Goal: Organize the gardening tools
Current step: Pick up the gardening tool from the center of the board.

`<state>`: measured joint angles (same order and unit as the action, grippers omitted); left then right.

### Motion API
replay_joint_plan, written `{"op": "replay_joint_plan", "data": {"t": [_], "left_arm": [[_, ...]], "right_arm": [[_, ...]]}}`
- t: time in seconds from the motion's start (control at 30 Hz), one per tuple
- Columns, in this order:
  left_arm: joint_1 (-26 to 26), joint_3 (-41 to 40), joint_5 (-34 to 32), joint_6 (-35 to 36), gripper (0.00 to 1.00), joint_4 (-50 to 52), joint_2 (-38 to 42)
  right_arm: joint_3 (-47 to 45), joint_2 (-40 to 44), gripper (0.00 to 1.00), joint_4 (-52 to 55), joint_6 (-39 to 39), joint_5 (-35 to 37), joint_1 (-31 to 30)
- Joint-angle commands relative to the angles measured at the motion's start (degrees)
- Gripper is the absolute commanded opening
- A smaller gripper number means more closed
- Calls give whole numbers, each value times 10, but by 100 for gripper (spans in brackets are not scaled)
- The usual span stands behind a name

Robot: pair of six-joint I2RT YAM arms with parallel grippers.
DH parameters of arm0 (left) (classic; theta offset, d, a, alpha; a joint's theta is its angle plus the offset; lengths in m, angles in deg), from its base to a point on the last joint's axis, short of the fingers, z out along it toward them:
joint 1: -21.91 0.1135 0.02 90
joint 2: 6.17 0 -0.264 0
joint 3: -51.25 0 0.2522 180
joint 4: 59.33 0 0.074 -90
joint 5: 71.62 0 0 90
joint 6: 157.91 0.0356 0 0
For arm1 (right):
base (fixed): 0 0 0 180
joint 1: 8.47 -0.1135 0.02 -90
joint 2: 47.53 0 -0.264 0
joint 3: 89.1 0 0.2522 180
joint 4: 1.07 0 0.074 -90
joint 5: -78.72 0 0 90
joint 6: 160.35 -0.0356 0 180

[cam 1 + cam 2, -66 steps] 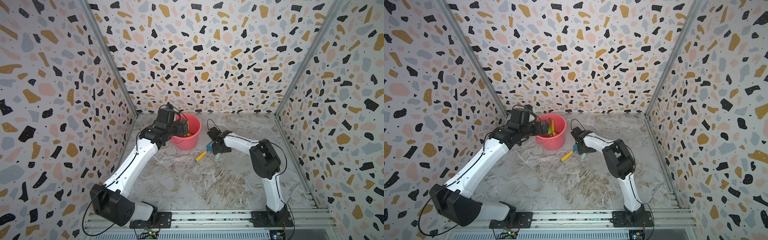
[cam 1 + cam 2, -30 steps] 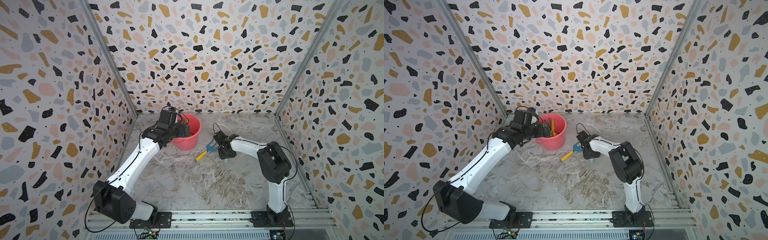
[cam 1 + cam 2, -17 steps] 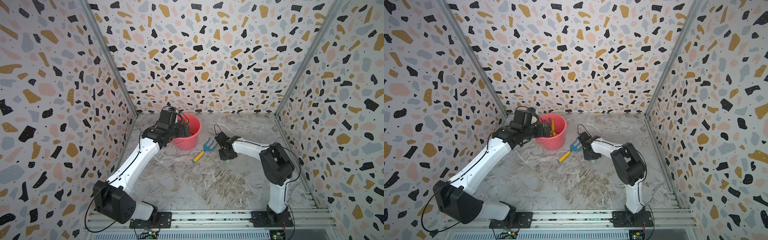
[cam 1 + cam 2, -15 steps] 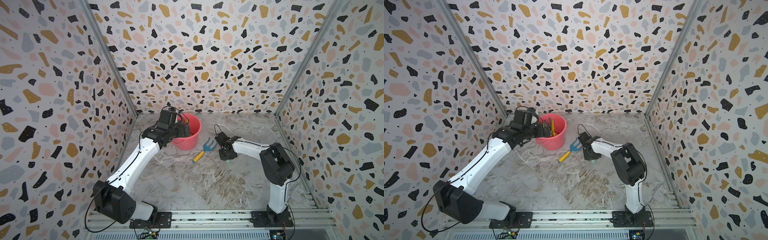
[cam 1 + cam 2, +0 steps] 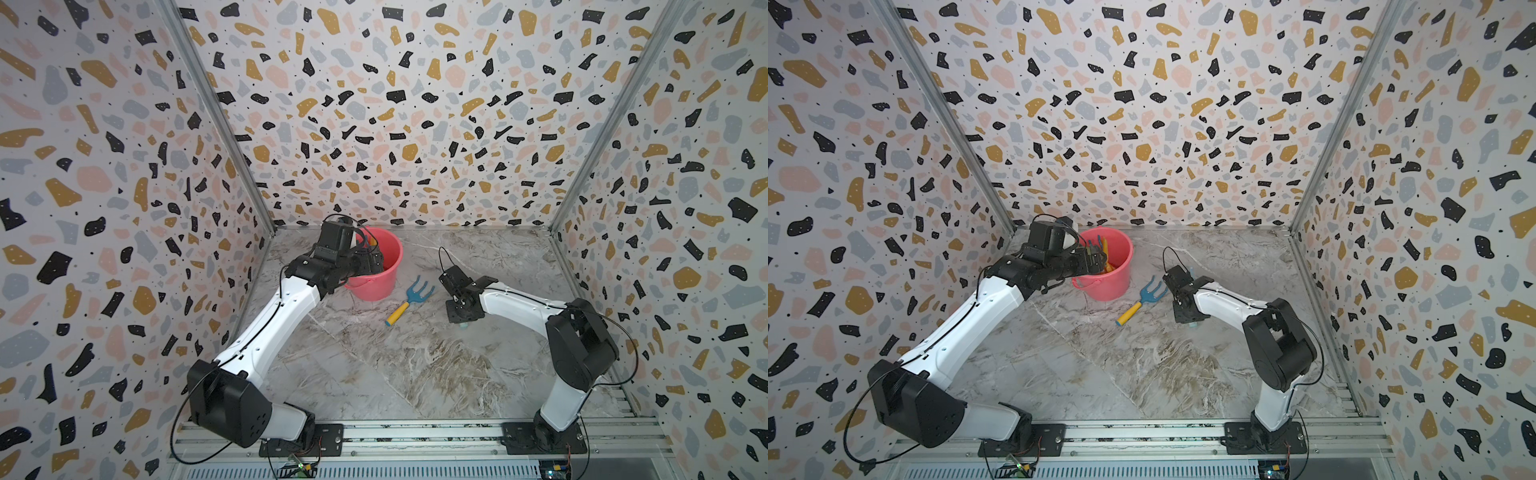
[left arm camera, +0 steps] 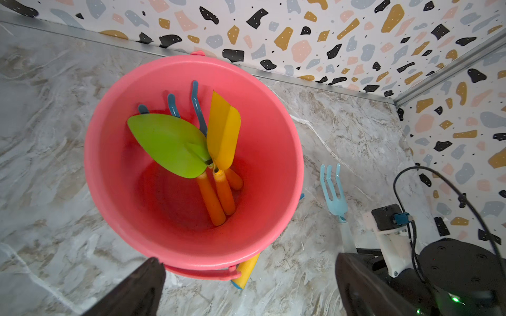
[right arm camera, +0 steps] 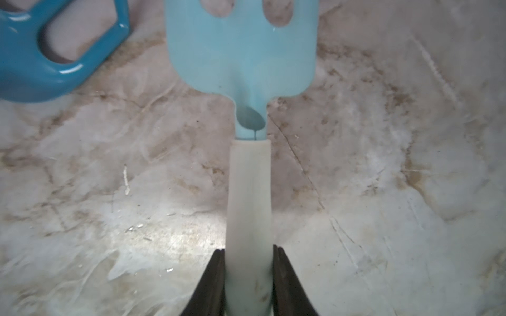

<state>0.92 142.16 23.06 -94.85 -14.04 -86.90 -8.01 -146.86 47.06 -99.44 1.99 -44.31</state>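
Observation:
The pink bucket (image 6: 262, 164) holds a green spade (image 6: 169, 145), a yellow shovel (image 6: 223, 131) and a dark-blue rake (image 6: 197, 106). My left gripper (image 6: 249, 290) hangs open above the bucket's near rim, also visible in both top views (image 5: 372, 262) (image 5: 1096, 259). A second dark-blue rake (image 5: 409, 297) (image 5: 1142, 299) with a yellow handle lies on the table just right of the bucket. My right gripper (image 7: 249, 281) points down at the table beside it (image 5: 461, 311), shut on the white handle of the light-blue rake (image 7: 243, 54), which lies flat.
The bucket (image 5: 374, 286) stands at the back left, close to the back wall. The second dark-blue rake's head (image 7: 41, 63) lies close beside the light-blue rake's head. Patterned walls enclose the marble table (image 5: 395, 374) on three sides.
The right gripper's jaws have closed on the light-blue rake's white handle. The left arm has moved a little over the bucket.

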Motion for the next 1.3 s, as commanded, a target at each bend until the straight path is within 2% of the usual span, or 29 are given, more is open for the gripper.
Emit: {"op": "replay_joint_plan", "data": {"t": [0.0, 0.47, 1.03, 1.27], "left_arm": [[2, -19, 43, -26, 99, -33, 13], [3, -83, 144, -89, 100, -132, 68], [3, -64, 172, -97, 100, -147, 65], [3, -32, 234, -96, 100, -141, 53]], "right_arm": [[-23, 55, 0, -23, 5, 0, 2], [-130, 208, 0, -149, 50, -69, -6], [-160, 271, 0, -191, 94, -42, -52], [-172, 284, 0, -230, 112, -56, -56]]}}
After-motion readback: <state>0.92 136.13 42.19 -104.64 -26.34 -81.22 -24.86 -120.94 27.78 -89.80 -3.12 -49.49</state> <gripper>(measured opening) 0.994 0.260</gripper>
